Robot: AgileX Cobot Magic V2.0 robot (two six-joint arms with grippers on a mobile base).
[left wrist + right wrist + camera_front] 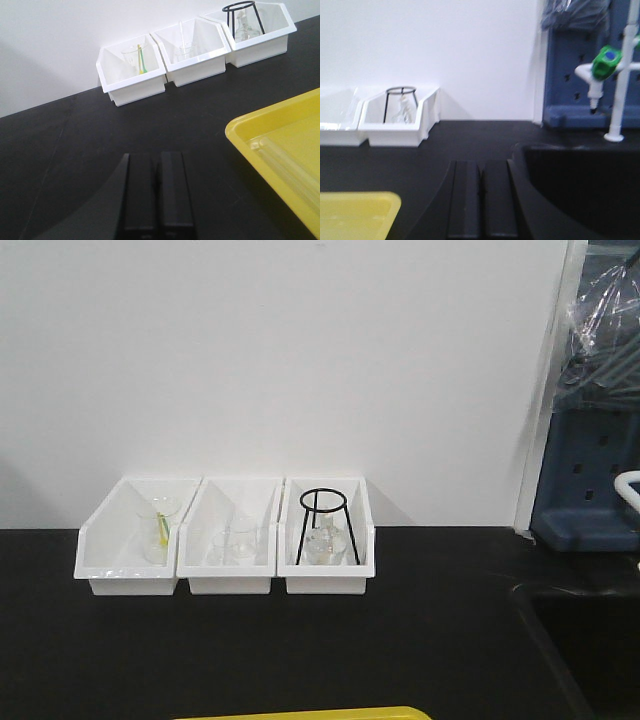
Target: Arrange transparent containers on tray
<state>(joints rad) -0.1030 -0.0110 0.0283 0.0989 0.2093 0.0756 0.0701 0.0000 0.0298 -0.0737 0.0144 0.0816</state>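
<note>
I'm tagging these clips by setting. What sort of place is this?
Most likely a laboratory bench. Clear glass beakers and a flask under a black wire ring stand sit in white bins on a black worktop, beside a sink with a lab-style tap and pegboard.

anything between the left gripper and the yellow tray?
No. In the left wrist view, only bare black countertop separates the left gripper from the yellow tray.
</note>
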